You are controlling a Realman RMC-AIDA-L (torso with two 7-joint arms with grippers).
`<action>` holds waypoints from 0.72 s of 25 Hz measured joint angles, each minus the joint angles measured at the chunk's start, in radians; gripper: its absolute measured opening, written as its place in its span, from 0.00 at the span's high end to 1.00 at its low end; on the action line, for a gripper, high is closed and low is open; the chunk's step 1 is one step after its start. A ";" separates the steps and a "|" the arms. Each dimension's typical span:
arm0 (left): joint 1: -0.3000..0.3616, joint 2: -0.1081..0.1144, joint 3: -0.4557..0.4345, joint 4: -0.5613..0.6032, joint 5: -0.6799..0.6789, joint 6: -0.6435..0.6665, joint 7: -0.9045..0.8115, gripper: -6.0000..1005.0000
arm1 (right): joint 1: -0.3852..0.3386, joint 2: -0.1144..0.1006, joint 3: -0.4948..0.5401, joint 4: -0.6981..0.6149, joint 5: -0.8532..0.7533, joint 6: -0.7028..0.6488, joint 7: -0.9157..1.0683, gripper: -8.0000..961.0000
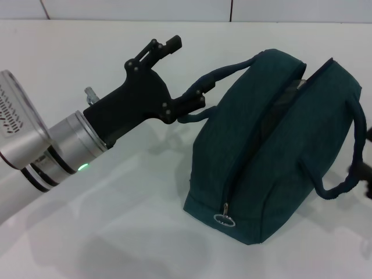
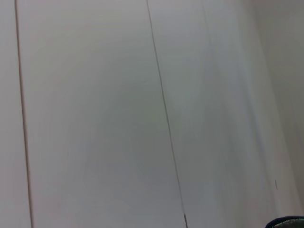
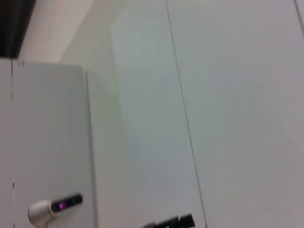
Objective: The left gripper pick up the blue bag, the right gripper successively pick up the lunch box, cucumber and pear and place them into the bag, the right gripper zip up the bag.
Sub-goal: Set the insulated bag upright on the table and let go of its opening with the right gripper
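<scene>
The blue bag point(image 1: 273, 151) lies on the white table point(image 1: 116, 232), its zip open along the top with the metal pull point(image 1: 225, 218) at the near end. My left gripper point(image 1: 187, 72) is open beside the bag's left handle point(image 1: 224, 72); its lower finger point(image 1: 195, 103) touches the handle's loop and the upper finger points up and away. A small dark part of my right gripper point(image 1: 365, 171) shows at the right edge, by the bag's right handle point(image 1: 340, 186). The lunch box, cucumber and pear are out of view.
White wall panels fill the left wrist view, with a sliver of the bag point(image 2: 289, 222) in one corner. In the right wrist view a white wall unit carries a small device point(image 3: 52, 206) with a pink light.
</scene>
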 joint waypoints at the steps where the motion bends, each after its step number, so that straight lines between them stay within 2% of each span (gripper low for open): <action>1: 0.001 0.000 0.000 0.001 0.000 -0.008 0.000 0.11 | -0.011 -0.006 0.006 0.002 0.003 -0.024 0.005 0.29; 3: 0.002 0.001 0.000 0.005 0.000 -0.011 0.001 0.11 | -0.041 -0.011 0.042 0.001 0.007 -0.072 0.003 0.29; 6: 0.001 0.001 0.000 0.005 0.000 -0.013 0.008 0.11 | -0.065 -0.006 0.109 0.000 0.008 -0.084 0.007 0.29; 10: -0.001 0.000 0.000 0.006 0.000 -0.015 0.012 0.11 | -0.082 0.004 0.204 0.009 0.007 -0.008 0.064 0.29; 14: -0.012 -0.001 0.000 0.007 0.000 -0.023 0.012 0.11 | -0.070 0.006 0.189 0.006 -0.006 0.116 0.121 0.30; 18: -0.018 -0.001 0.000 0.007 0.000 -0.024 0.012 0.11 | -0.013 0.012 0.155 0.000 -0.036 0.231 0.193 0.30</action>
